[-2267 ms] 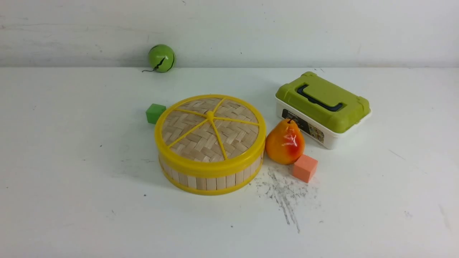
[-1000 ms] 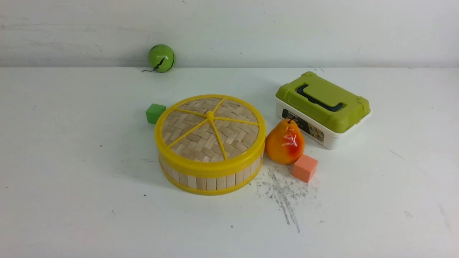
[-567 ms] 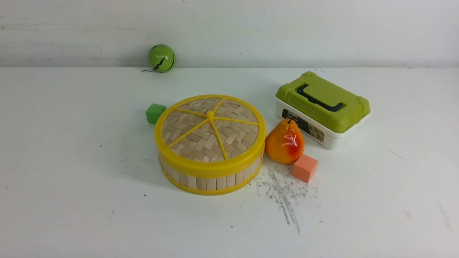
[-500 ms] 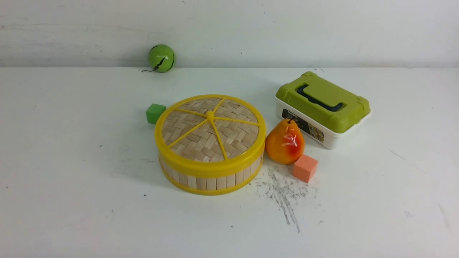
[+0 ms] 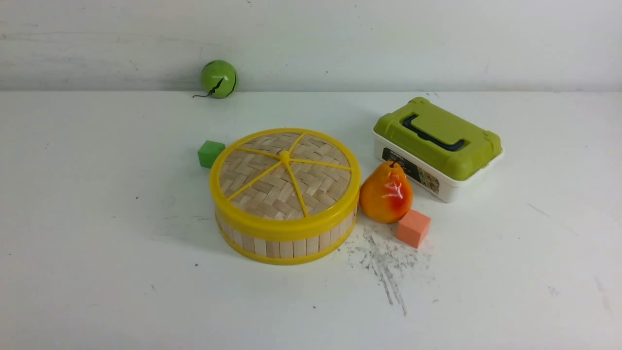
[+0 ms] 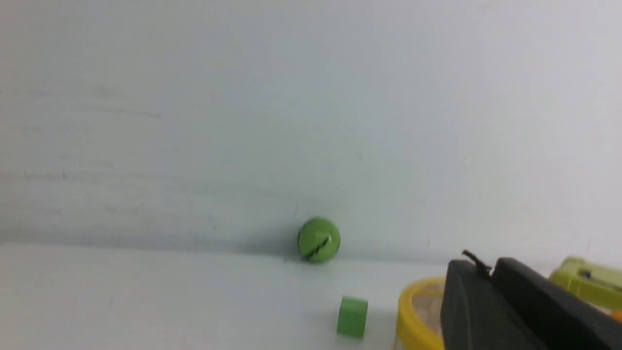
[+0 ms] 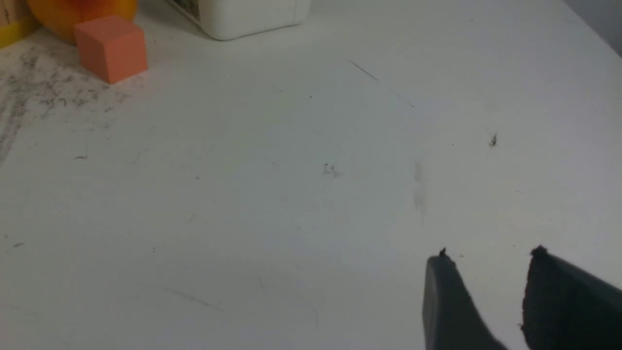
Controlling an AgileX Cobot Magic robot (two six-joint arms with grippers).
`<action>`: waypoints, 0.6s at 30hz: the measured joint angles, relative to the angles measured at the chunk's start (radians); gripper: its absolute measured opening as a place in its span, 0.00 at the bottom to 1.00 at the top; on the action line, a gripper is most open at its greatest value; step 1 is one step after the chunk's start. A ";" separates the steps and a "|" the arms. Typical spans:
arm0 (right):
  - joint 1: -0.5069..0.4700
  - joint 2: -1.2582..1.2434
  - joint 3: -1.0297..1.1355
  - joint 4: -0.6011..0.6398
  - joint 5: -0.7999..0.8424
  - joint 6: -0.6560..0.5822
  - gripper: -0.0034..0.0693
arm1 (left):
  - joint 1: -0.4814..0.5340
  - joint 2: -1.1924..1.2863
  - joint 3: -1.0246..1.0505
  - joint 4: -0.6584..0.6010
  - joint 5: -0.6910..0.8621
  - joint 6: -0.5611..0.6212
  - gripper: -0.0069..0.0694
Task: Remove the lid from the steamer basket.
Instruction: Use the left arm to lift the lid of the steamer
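The steamer basket (image 5: 286,247) stands at the middle of the table, round, with a pale slat wall and yellow rims. The woven lid (image 5: 284,180) with yellow rim, spokes and knob sits flat on top of it. Neither gripper shows in the front view. In the left wrist view my left gripper (image 6: 488,265) has its dark fingers together with nothing between them, and the lid's yellow rim (image 6: 413,311) lies beyond it. My right gripper (image 7: 488,255) hangs open over bare table, holding nothing, well away from the basket.
An orange pear (image 5: 386,193) touches the basket's right side, with an orange cube (image 5: 413,227) in front of it. A white box with a green lid (image 5: 437,141) stands behind the pear. A green cube (image 5: 210,153) sits at the basket's back left, and a green ball (image 5: 218,78) rests by the wall.
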 joint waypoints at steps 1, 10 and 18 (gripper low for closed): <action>0.000 0.000 0.000 0.000 0.000 0.000 0.38 | 0.000 0.000 0.000 0.000 -0.029 -0.022 0.16; 0.000 0.000 0.000 0.000 0.000 0.000 0.38 | 0.000 0.000 -0.036 -0.023 -0.213 -0.376 0.16; 0.000 0.000 0.000 0.000 0.000 0.000 0.38 | 0.000 0.218 -0.488 -0.022 0.230 -0.177 0.07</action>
